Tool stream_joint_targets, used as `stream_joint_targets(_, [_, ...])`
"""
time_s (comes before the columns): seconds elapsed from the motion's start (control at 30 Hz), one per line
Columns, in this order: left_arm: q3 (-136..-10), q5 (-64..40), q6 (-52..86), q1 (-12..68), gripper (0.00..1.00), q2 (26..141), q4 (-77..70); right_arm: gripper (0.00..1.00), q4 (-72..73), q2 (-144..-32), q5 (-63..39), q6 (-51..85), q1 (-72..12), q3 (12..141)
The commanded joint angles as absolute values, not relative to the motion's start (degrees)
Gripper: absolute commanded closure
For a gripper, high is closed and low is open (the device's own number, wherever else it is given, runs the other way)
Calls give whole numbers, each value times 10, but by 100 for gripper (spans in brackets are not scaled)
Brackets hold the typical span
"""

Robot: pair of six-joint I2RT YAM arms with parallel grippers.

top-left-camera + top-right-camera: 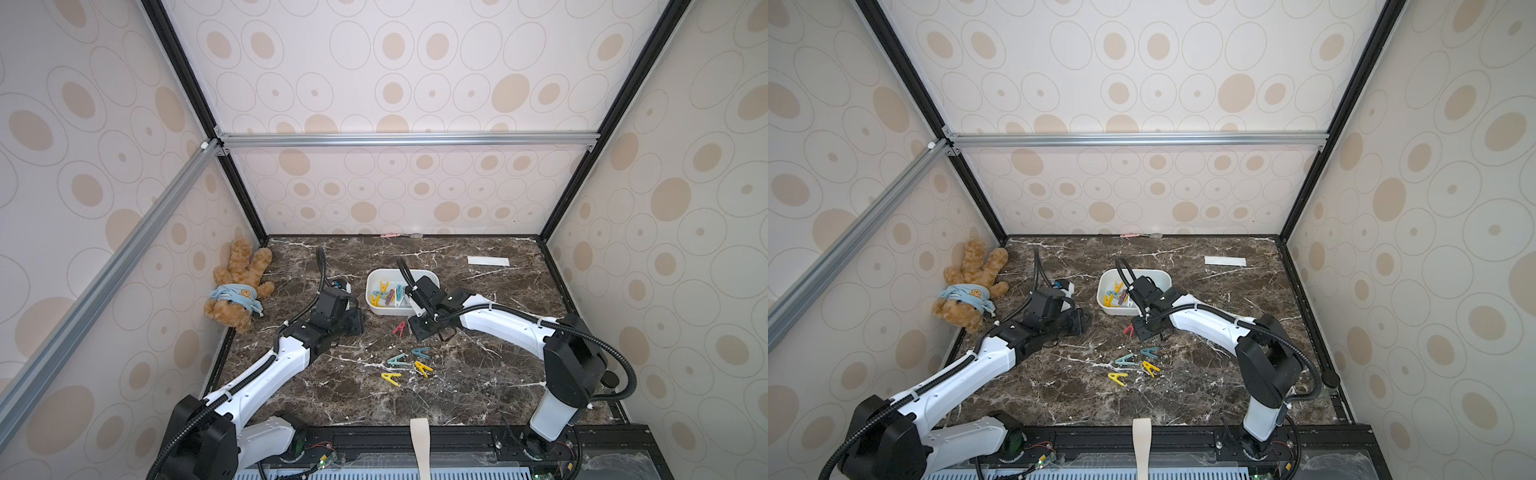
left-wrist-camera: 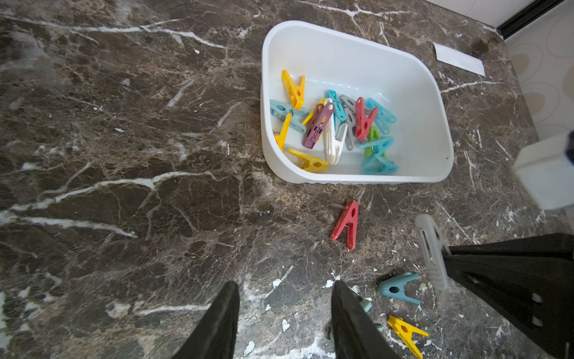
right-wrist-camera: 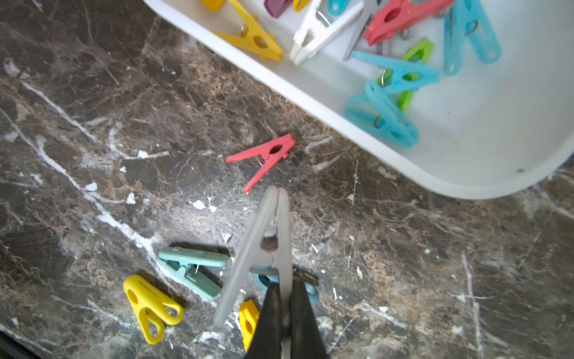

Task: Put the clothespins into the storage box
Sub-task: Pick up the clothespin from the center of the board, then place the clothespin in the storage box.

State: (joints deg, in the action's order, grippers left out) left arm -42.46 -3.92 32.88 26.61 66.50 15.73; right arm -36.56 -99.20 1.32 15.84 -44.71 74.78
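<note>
Gripped by one leg in the right fingers point(image 3: 271, 314) at lower centre, the grey clothespin point(image 3: 253, 239) may swivel loose short of the storage box point(image 3: 459, 186) at upper right; the left fingers point(image 2: 217, 326) gape empty.

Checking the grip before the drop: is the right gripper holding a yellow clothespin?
No: the right wrist view shows the right gripper shut on a grey clothespin.

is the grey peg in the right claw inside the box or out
Out. The grey clothespin hangs in the shut right claw over the dark tabletop, beside the red clothespin, short of the storage box rim.
</note>
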Motion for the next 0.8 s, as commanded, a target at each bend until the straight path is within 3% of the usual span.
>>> stream_joint_targets(0.0, [-427,-38,342,262,52,650,170,99,-380,-986,4,135,-431,784])
stream_joint_targets(0.4, [-425,-46,347,262,52,663,181,99,-366,-1092,-12,105,-322,911])
stream_joint_targets(0.77, [-442,-67,348,262,53,716,160,98,-367,-1172,-11,73,-292,955])
